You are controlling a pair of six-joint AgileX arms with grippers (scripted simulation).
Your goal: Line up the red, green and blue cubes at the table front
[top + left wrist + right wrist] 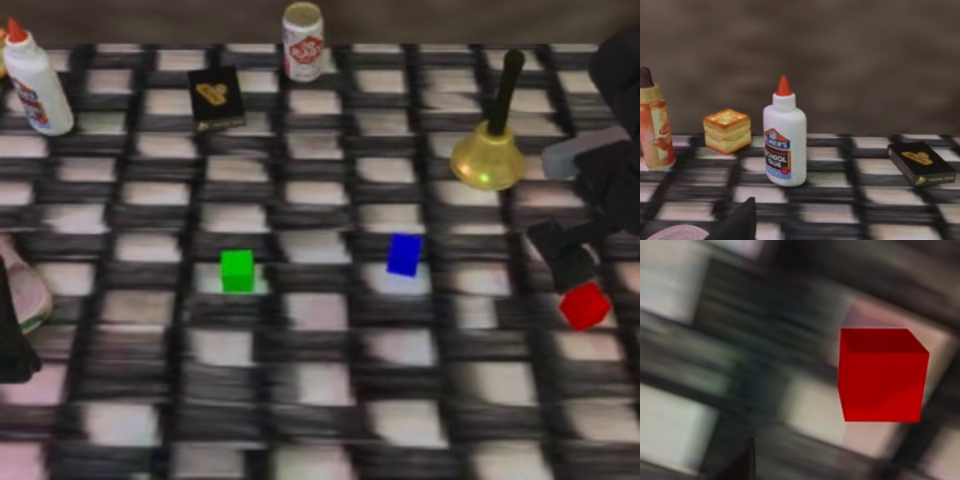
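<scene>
Matte red cube (584,305), glossy brass bell (487,156), smooth plastic glue bottle (785,135).

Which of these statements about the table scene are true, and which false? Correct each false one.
1. The green cube lies left of the blue cube. True.
2. The red cube sits between them. False: it lies far right, by the right gripper.
3. The three cubes touch. False: all stand apart.
4. A gold bell stands behind the blue cube, to its right. True.
5. The glue bottle lies tipped over. False: it stands upright.
</scene>
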